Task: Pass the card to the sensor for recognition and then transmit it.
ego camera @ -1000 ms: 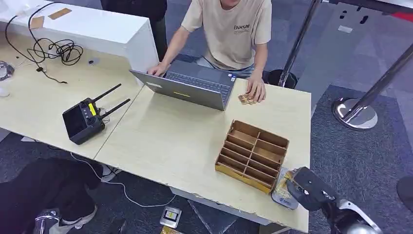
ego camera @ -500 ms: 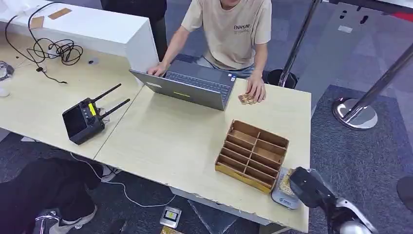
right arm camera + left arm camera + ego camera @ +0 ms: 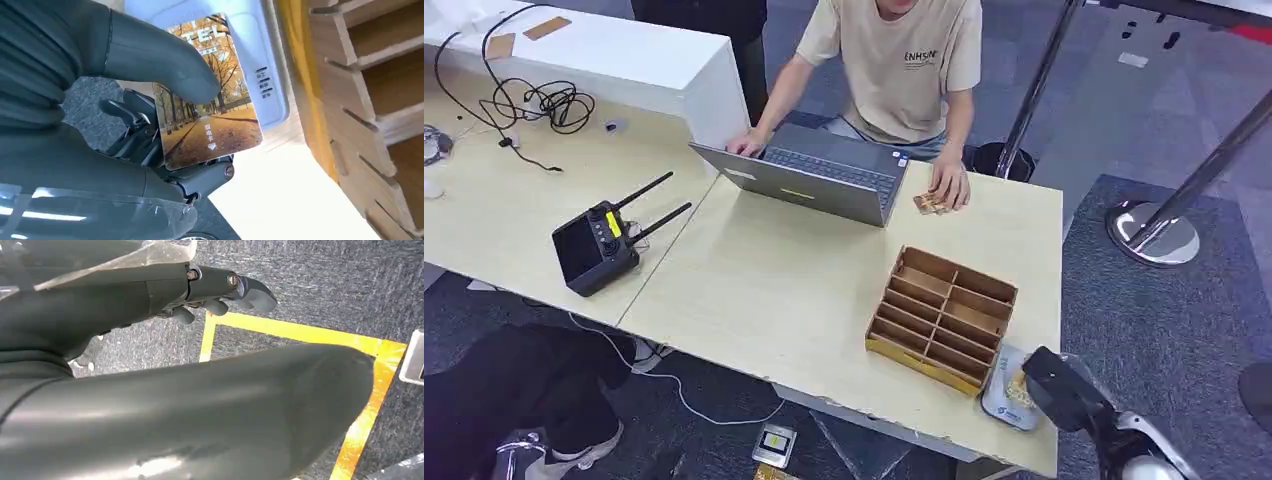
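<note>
While pinched by R hand [image 3: 100, 100], card [image 3: 210, 115] over sensor [image 3: 265, 60]

Robot's right hand [image 3: 150, 95] is all dark grey up close: a ribbed, bellows-looking cover running back from it, a fat smooth thumb, and darker, nearly black fingers [image 3: 125, 112] with exposed linkages. There's a round silver screw head by those linkages, and a clear plastic shield (a bit glossy, catching the light) over the forearm just behind the hand. In the head view that hand [image 3: 1064, 385] looks black and boxy, with the silver arm [image 3: 1149, 460] behind it. The left hand [image 3: 220, 287] is the same build: dark grey shell, two small screws along the outstretched finger, lighter grey fingertips, stubby grey fingers.
</note>
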Tool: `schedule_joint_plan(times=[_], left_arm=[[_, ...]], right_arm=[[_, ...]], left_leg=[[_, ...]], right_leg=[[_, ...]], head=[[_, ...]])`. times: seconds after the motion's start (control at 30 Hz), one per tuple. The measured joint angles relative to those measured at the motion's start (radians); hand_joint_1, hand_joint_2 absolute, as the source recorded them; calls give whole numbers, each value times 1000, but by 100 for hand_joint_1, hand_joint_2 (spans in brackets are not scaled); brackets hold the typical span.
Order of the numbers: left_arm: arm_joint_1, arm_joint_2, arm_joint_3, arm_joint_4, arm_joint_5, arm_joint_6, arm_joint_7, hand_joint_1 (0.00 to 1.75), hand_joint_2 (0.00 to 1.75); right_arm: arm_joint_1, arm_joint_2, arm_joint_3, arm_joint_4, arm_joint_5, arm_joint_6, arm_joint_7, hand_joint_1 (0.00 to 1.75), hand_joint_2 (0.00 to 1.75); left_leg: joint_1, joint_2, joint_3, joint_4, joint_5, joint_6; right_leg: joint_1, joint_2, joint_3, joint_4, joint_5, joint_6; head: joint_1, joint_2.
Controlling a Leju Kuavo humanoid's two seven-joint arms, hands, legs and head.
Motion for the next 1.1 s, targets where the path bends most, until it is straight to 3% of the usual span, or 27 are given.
schedule_joint_plan(times=[0.2, 0.6, 0.93, 1.1], left_arm=[[-1, 0, 0, 0, -2, 0, 2, 0, 0], [-1, 0, 0, 0, 0, 3, 12, 0, 0], [-1, 0, 0, 0, -2, 6, 11, 0, 0], [-1, 0, 0, 0, -2, 6, 11, 0, 0]], right_arm=[[-12, 26, 9, 58, 55, -43, -40, 175, 175], [-43, 59, 33, 112, 186, -131, -21, 175, 175], [-46, 71, 34, 126, 188, -134, -23, 175, 175], [-45, 77, 23, 129, 98, -132, -86, 175, 175]], left_leg=[[0, 0, 0, 0, 0, 0], [0, 0, 1, 0, 0, 0], [0, 0, 2, 0, 0, 0], [0, 0, 2, 0, 0, 0]], right_leg=[[0, 0, 0, 0, 0, 0], [0, 0, 1, 0, 0, 0], [0, 0, 2, 0, 0, 0], [0, 0, 2, 0, 0, 0]], head=[[0, 0], [0, 0], [0, 0], [0, 0]])
